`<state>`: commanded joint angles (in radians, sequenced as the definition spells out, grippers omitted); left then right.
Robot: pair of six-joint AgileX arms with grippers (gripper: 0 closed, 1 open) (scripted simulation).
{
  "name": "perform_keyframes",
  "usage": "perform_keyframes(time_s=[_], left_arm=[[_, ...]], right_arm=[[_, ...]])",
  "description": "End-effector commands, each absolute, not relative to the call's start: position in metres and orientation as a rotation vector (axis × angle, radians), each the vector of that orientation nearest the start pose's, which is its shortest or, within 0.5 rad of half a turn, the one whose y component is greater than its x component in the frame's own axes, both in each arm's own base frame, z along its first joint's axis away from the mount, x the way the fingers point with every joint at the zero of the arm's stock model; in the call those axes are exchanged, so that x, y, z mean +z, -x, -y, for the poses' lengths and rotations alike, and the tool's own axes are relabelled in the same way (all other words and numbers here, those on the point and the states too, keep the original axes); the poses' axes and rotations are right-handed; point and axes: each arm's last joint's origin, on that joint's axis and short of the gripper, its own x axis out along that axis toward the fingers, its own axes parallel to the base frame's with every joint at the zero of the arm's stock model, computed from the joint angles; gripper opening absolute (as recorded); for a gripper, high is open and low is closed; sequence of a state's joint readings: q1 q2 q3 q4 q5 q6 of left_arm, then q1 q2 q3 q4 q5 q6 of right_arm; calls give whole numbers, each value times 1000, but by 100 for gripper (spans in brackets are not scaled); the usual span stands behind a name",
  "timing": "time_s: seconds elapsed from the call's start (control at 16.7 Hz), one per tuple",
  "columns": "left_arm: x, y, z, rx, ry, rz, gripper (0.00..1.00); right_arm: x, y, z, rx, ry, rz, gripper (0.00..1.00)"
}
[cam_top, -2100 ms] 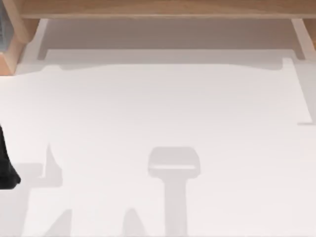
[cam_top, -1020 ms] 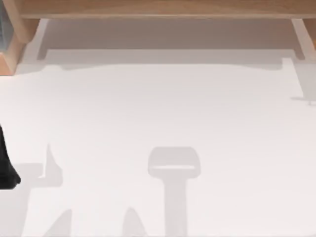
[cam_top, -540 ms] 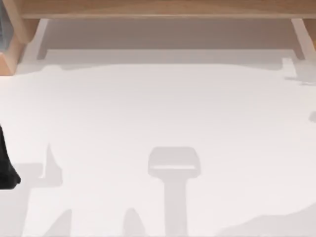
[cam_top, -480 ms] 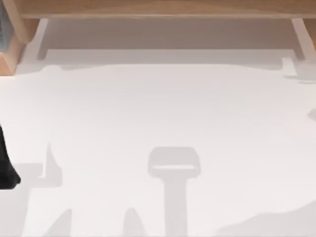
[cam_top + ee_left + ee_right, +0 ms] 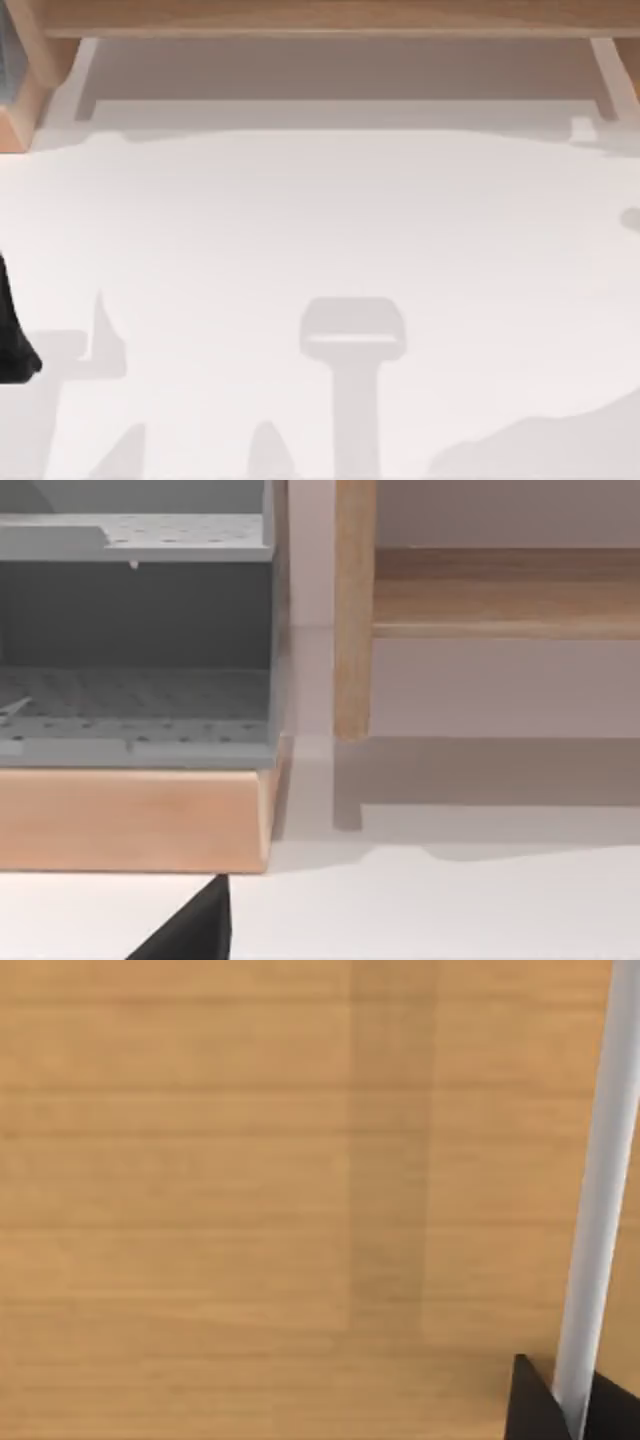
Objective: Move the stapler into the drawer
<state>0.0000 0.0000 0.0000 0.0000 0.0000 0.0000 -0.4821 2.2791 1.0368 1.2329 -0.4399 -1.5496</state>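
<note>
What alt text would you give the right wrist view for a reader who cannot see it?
A close-up of a light wooden panel with horizontal grain, crossed by a faint vertical band of shadow. A slim white bar runs upright beside it, with a dark fingertip of the right gripper next to the bar at the picture's corner.

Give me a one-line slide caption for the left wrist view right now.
Grey perforated drawer unit on a wooden base, beside a wooden shelf leg, over the white table.

Nothing here can be read: no words, labels, brand marks, numbers or signs on the white desk point(image 5: 320, 220), on the wooden frame point(image 5: 320, 18) along its far edge, or on the grey perforated drawer point(image 5: 135, 695) beside it.
</note>
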Motion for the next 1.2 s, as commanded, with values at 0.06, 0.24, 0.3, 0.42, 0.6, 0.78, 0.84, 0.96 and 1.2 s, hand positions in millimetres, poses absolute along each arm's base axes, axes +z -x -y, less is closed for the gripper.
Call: perform_keyframes(time_s=[0.06, 0.24, 0.3, 0.42, 0.6, 0.78, 0.84, 0.96, 1.2], left_arm=[[160, -106, 1, 0, 0, 0, 100], [160, -106, 1, 0, 0, 0, 100], [160, -106, 1, 0, 0, 0, 100], [160, -106, 1, 0, 0, 0, 100], [160, -106, 1, 0, 0, 0, 100], [160, -106, 1, 0, 0, 0, 100], [160, -106, 1, 0, 0, 0, 100], [160, -106, 1, 0, 0, 0, 100], [160, -106, 1, 0, 0, 0, 100]], right_arm=[[86, -395, 184, -1, 1556, -24, 0], [88, -420, 185, -9, 1560, -21, 0], [88, -426, 185, -12, 1561, -21, 0], [88, -435, 184, -9, 1560, -22, 0], [88, -436, 183, -8, 1559, -22, 0], [88, -436, 183, -8, 1559, -22, 15], [88, -436, 183, -8, 1559, -22, 23], [88, -436, 183, -8, 1559, -22, 38], [88, -436, 183, -8, 1559, -22, 68]])
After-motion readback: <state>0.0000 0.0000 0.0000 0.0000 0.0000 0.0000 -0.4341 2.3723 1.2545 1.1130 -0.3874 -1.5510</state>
